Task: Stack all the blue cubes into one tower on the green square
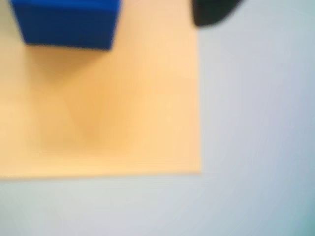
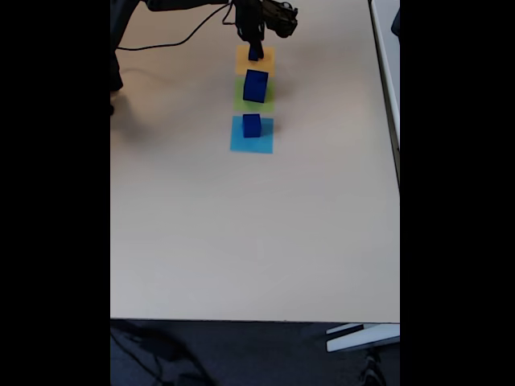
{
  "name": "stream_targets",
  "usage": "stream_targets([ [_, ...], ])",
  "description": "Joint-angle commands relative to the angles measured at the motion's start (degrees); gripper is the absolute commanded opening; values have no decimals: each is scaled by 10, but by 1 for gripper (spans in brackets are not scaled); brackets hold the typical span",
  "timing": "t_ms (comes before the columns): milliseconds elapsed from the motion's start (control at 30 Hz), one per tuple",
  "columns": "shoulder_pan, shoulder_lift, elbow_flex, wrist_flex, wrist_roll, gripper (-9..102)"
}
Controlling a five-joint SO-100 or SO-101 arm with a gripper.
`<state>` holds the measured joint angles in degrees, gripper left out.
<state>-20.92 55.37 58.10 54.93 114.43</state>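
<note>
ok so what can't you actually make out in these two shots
- Gripper, fixed view: too small and dark to tell whether it grips the small blue cube on the orange square.
- Blue cube, wrist view: blurred, cut off by the top edge.
- Dark shape, wrist view: blurred, cut off at top.

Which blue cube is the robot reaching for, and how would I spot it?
Find the row of three coloured squares at the far end of the table. On the farthest, the orange square, sits the smallest blue cube, right under the end effector. The other cubes are bigger and sit on green and light-blue squares.
</note>
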Motion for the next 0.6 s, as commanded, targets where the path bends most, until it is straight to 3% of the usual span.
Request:
stream_targets([
  [0, 6, 35, -85, -7, -13, 27],
  [233, 41, 52, -142, -6, -62, 27],
  [567, 125, 170, 38, -9, -139, 20],
])
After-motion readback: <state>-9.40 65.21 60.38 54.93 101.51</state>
